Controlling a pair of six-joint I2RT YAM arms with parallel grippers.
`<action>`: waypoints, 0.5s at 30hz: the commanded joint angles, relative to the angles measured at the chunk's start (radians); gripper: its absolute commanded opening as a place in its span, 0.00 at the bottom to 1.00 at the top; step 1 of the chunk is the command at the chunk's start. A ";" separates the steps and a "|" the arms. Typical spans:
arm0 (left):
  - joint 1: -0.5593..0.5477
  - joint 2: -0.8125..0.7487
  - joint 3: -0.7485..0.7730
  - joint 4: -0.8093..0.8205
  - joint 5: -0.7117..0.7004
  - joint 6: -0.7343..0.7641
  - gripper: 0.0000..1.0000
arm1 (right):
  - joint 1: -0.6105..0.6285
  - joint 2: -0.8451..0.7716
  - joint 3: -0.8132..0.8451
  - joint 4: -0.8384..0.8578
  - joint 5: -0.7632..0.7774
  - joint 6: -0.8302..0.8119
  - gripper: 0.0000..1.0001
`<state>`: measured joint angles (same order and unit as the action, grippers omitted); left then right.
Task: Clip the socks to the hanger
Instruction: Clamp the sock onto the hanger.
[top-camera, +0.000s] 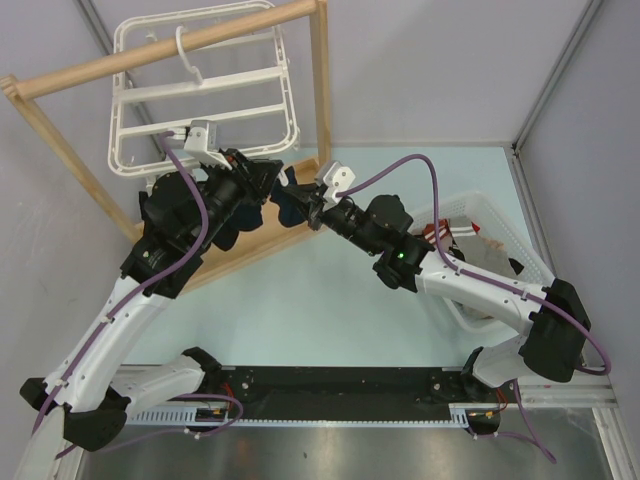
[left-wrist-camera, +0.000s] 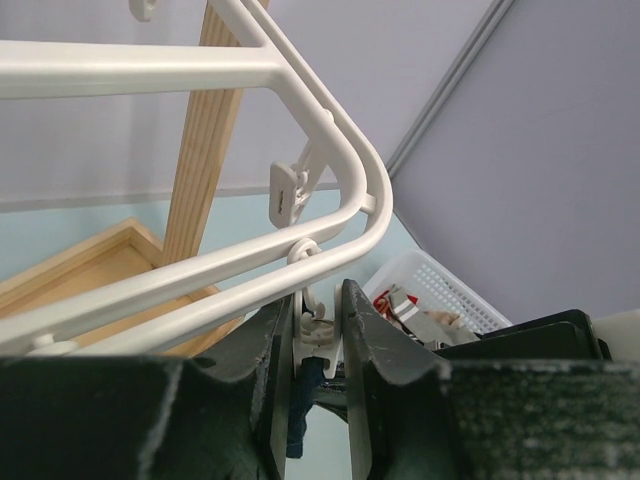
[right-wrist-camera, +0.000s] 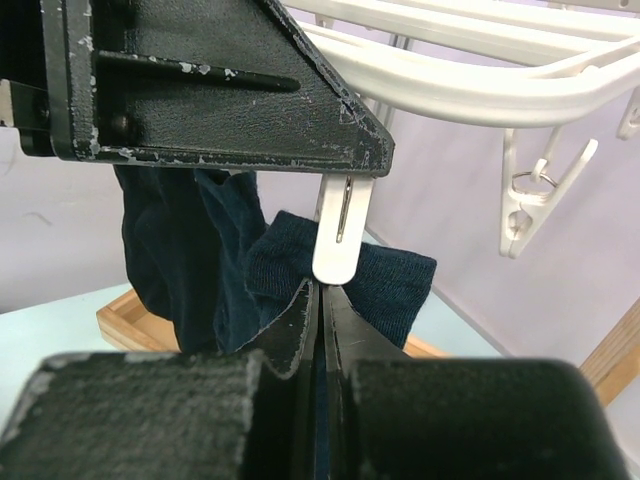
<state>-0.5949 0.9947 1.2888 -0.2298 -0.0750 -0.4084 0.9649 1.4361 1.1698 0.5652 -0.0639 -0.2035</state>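
The white hanger (top-camera: 200, 100) hangs by its hook from the wooden stand's bar. My left gripper (top-camera: 272, 190) sits under the hanger's right corner. In the left wrist view it (left-wrist-camera: 318, 300) is shut on a white clip (left-wrist-camera: 322, 330) that dangles from the hanger rim (left-wrist-camera: 330, 130), with a dark navy sock (left-wrist-camera: 298, 400) under the clip. My right gripper (top-camera: 300, 208) meets it from the right. In the right wrist view it (right-wrist-camera: 320, 285) is shut on the navy sock (right-wrist-camera: 390, 280), held at the clip's tip (right-wrist-camera: 335, 240). More dark sock fabric (right-wrist-camera: 170, 250) hangs to the left.
The tall wooden frame stand (top-camera: 320, 90) has its base tray (right-wrist-camera: 130, 320) just below the grippers. A white plastic basket (top-camera: 500, 230) with reddish-brown and white garments stands at the right. A free clip (right-wrist-camera: 530, 195) dangles from the hanger's rim nearby.
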 joint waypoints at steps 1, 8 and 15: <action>-0.008 -0.008 0.023 -0.048 0.066 0.013 0.30 | 0.008 -0.020 0.059 0.073 0.019 -0.002 0.04; -0.006 -0.018 0.024 -0.049 0.063 0.011 0.55 | 0.012 -0.020 0.060 0.084 0.026 0.003 0.20; -0.008 -0.033 0.026 -0.059 0.038 0.017 0.68 | 0.014 -0.019 0.067 0.061 0.022 0.006 0.48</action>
<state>-0.5983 0.9916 1.2903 -0.2878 -0.0399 -0.4072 0.9733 1.4361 1.1900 0.5827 -0.0528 -0.1955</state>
